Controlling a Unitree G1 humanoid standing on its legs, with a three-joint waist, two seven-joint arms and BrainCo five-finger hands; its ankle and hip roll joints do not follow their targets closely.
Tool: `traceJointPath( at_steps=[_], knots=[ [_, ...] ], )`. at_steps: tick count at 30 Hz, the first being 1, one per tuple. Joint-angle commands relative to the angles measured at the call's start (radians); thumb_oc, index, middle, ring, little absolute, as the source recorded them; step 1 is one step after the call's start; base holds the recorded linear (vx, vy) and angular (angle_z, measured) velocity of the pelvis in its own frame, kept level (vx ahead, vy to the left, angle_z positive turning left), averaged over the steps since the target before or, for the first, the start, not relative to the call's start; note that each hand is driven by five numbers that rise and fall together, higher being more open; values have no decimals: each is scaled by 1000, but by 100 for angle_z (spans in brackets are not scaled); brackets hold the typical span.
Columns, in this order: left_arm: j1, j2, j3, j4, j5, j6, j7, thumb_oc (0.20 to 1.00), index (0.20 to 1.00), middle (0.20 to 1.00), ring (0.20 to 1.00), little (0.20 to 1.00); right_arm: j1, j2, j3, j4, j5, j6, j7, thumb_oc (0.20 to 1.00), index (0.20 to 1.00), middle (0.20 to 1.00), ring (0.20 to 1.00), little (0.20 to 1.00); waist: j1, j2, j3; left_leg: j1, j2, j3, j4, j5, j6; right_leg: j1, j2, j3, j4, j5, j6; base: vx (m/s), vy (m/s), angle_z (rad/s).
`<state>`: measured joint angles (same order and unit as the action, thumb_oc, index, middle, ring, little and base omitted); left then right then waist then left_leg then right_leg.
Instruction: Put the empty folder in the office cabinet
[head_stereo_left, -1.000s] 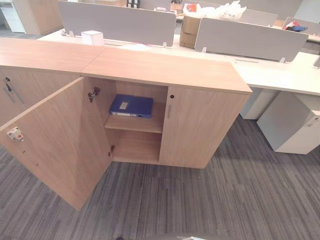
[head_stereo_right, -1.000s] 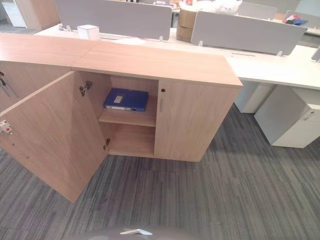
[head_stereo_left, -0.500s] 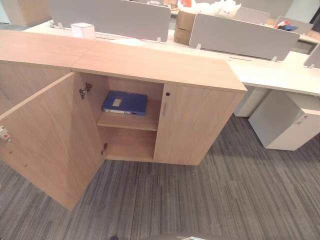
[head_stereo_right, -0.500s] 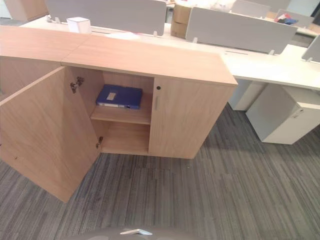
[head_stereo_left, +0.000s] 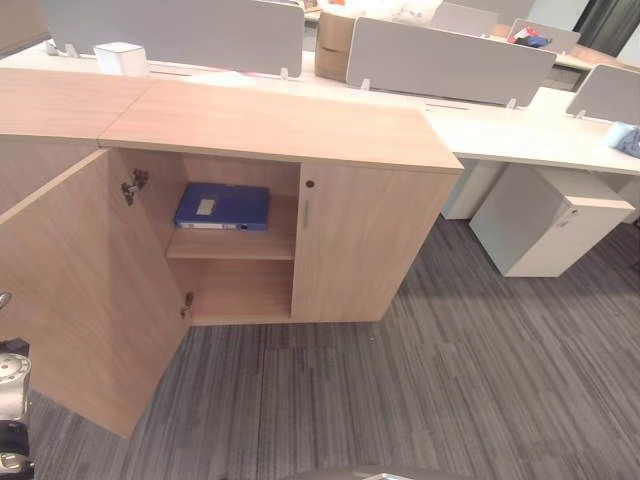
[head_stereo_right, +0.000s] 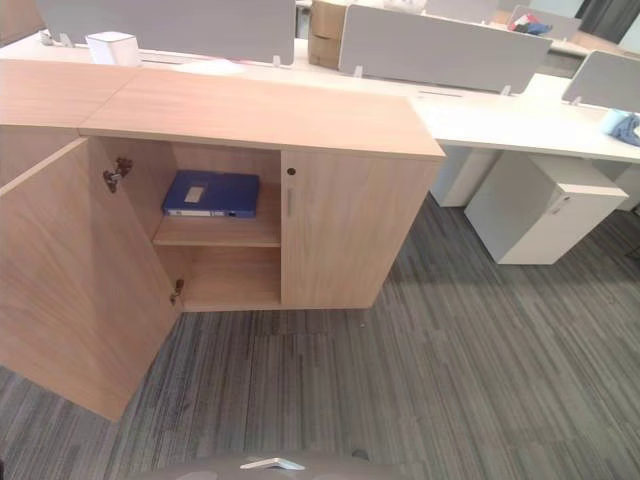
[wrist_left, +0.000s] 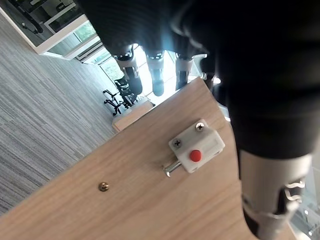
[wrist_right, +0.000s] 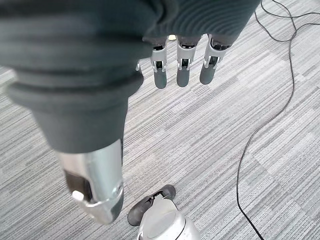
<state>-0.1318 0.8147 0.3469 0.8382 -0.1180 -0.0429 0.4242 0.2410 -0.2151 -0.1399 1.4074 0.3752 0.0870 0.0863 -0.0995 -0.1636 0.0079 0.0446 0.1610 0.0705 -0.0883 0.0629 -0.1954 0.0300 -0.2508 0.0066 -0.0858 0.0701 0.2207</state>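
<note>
1. Oak-look laminate office cabinet (head_stereo_left: 280, 130): long flat top, right door shut, left door (head_stereo_left: 90, 290) swung wide open toward the robot. Upper and lower shelf exposed behind it.
2. White desks (head_stereo_left: 520, 130) with grey divider panels (head_stereo_left: 450, 60) stand behind the cabinet; a white pedestal unit (head_stereo_left: 545, 225) sits well to its right on grey striped carpet (head_stereo_left: 450, 380).
3. Blue flat box-style folder (head_stereo_left: 222, 207) with a small white label lies flat on the upper shelf (head_stereo_left: 230, 243), inside the open compartment. Judging by that, placement looks done.
4. Handling estimate: rigid board, empty so light, smooth cover likely a bit slippery. Best pinched across the spine edge facing the opening if it needs re-seating.
5. Left hand (wrist_left: 155, 75): fingers straight and released, holding nothing, hanging just beside the open door's inner face near a white catch with a red button (wrist_left: 196, 153).
6. Right hand (wrist_right: 182, 67): fingers relaxed, empty, hanging over the carpet.
7. Hard to tell: folder's rear edge sits in shelf shadow; lower shelf interior is partly hidden by the door.
</note>
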Motion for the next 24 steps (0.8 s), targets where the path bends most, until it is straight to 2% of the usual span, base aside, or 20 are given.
traceJointPath(
  at_steps=[1, 8, 10, 12, 16, 17, 20, 21, 22, 23, 24],
  knots=[
    [-121, 80, -6, 138, -115, -34, -30, 1000, 1000, 1000, 1000, 1000, -14, -29, 8, 8, 41, -9, -21, 1000, 1000, 1000, 1000, 1000, -11, -21, 35, 34, -90, 48, 1, -149, 129, -58, 24, 9, 5, 15, 4, -34, -6, -13],
    [-205, 84, -70, 205, -171, -51, -60, 1000, 1000, 1000, 1000, 1000, 5, -36, 11, -5, 53, -15, -23, 1000, 1000, 1000, 1000, 1000, -33, -62, 41, 36, -86, 68, 1, -150, 129, -79, 34, 34, 6, 33, 11, -39, -20, -9],
    [-229, 54, -86, 188, -202, -58, -73, 1000, 1000, 1000, 1000, 1000, 10, -35, 13, -4, 56, -15, -22, 1000, 1000, 1000, 1000, 1000, -38, -73, 41, 39, -84, 77, 1, -152, 130, -83, 35, 41, 5, 37, 12, -42, -12, -13],
    [-251, -39, -127, 102, -244, -77, -88, 1000, 1000, 1000, 1000, 1000, 13, -28, 17, 4, 53, -14, -24, 1000, 1000, 1000, 1000, 1000, -40, -83, 40, 41, -87, 83, 1, -154, 132, -84, 36, 50, 3, 39, 12, -37, 6, -1],
    [-245, -248, -201, -129, -349, -128, -118, 1000, 1000, 1000, 1000, 1000, 4, -16, 20, 13, 42, -10, -30, 1000, 1000, 1000, 1000, 1000, -38, -80, 40, 39, -95, 73, 1, -157, 138, -80, 29, 47, 5, 38, 6, -23, 18, 7],
    [-241, -252, -201, -135, -348, -126, -116, 1000, 1000, 1000, 1000, 1000, 5, -18, 19, 13, 42, -10, -30, 1000, 1000, 1000, 1000, 1000, -37, -77, 40, 40, -95, 73, 1, -157, 139, -80, 29, 46, 5, 38, 6, -23, 20, 17],
    [-165, -444, -278, -377, -429, -155, -161, 1000, 1000, 1000, 1000, 1000, -29, -9, 21, 31, 17, -1, -42, 1000, 1000, 1000, 1000, 1000, -27, -63, 45, 34, -102, 60, 1, -157, 149, -76, 25, 37, 6, 39, 0, -35, 32, 10],
    [-162, -447, -278, -381, -428, -153, -160, 1000, 1000, 1000, 1000, 1000, -29, -10, 20, 32, 17, -1, -41, 1000, 1000, 1000, 1000, 1000, -26, -62, 45, 35, -102, 61, 1, -157, 149, -76, 25, 37, 6, 39, 0, -29, 30, 22],
    [-122, -507, -329, -447, -446, -147, -196, 1000, 1000, 1000, 1000, 1000, -48, -7, 24, 38, 13, 3, -45, 1000, 1000, 1000, 1000, 1000, -23, -55, 45, 33, -105, 60, 1, -157, 152, -73, 23, 37, 5, 40, 0, -22, 17, 24],
    [-101, -531, -364, -487, -448, -141, -218, 1000, 1000, 1000, 1000, 1000, -57, -4, 26, 40, 15, 3, -48, 1000, 1000, 1000, 1000, 1000, -20, -50, 45, 32, -107, 61, 1, -157, 154, -72, 22, 37, 5, 40, -1, -22, 17, 21],
    [-99, -532, -364, -490, -447, -140, -218, 1000, 1000, 1000, 1000, 1000, -57, -5, 25, 41, 15, 3, -48, 1000, 1000, 1000, 1000, 1000, -19, -50, 45, 32, -107, 62, 1, -157, 154, -72, 22, 37, 5, 40, -1, -21, 11, -6]
  ],
)
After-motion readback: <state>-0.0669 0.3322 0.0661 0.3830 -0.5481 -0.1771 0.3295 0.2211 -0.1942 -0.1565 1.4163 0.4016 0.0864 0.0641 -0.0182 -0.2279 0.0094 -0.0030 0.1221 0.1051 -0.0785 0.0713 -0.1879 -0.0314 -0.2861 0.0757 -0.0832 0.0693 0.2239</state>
